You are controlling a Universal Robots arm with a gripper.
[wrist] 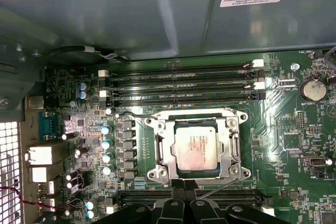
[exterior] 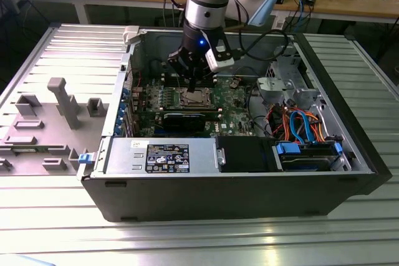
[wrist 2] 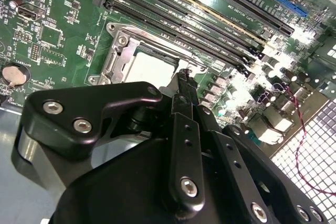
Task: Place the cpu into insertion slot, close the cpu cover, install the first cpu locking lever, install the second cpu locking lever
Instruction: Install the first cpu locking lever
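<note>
Gripper (wrist: 182, 195), fingers pressed together and holding nothing, poised just beside the cpu cover (wrist: 157, 140), which lies flat over the seated cpu (wrist: 195, 148).

Open from above, the computer case (exterior: 237, 197) leaves the pincer (wrist: 184, 195) room over the cpu cover (wrist: 197, 148). Memory slots (wrist: 181, 85) hem the socket on two sides; the case wall (wrist: 157, 19) rises just beyond them.
</note>
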